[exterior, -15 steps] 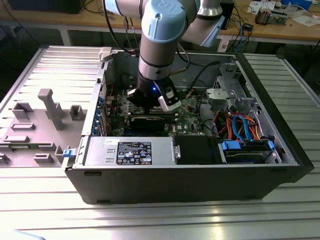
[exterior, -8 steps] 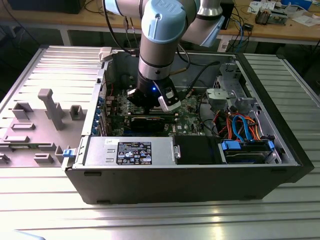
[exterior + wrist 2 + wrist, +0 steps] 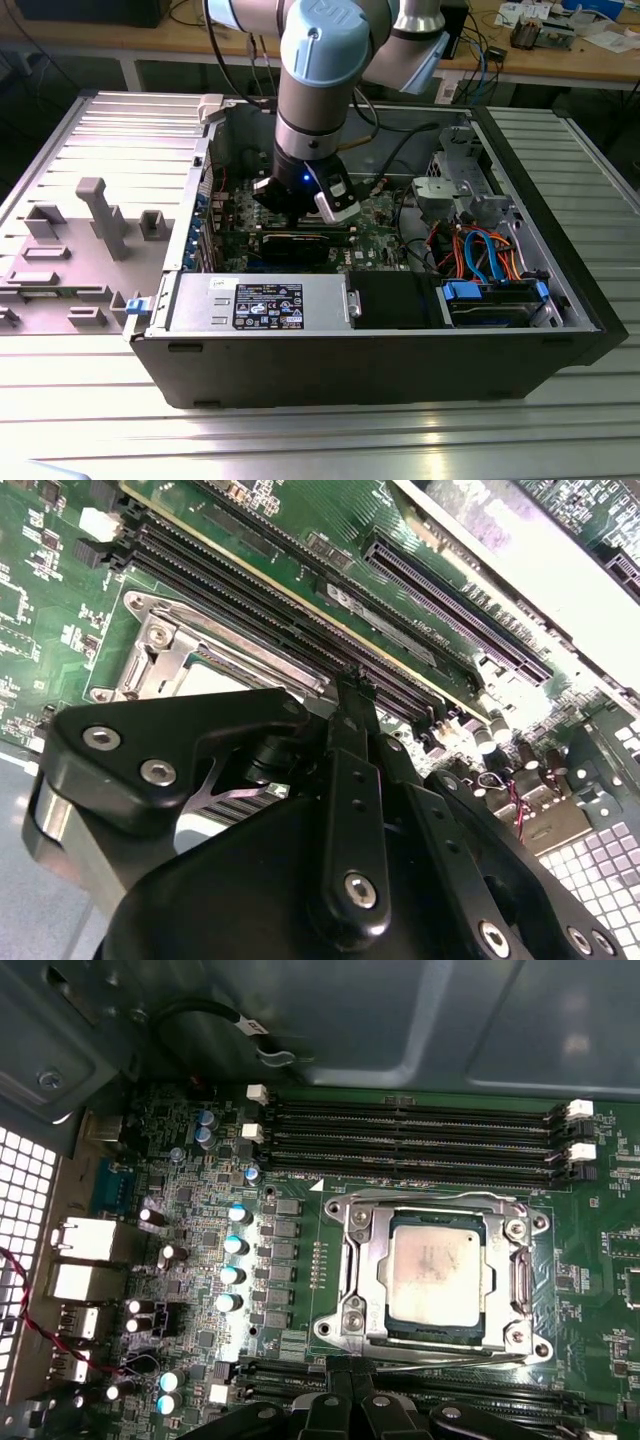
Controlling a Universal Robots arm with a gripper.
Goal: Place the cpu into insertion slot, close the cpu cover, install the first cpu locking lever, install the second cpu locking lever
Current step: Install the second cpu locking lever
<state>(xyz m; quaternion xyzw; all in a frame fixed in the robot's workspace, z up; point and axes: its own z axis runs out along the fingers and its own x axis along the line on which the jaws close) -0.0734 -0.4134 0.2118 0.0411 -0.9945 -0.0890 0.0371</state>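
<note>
First wrist view: cpu (image 3: 437,1273) sits in insertion slot (image 3: 365,1265) under closed cpu cover (image 3: 372,1282); gripper (image 3: 352,1402) fingers together.

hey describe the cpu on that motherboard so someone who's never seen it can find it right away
Inside the open computer case, find the green motherboard in the first wrist view. Beside the long black memory slots sits a shiny metal frame, the cpu cover. The cpu is the flat silvery-grey square in its cut-out.

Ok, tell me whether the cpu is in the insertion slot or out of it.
In. The first wrist view shows the cpu lying flat inside the insertion slot, with the cpu cover framing it.
</note>
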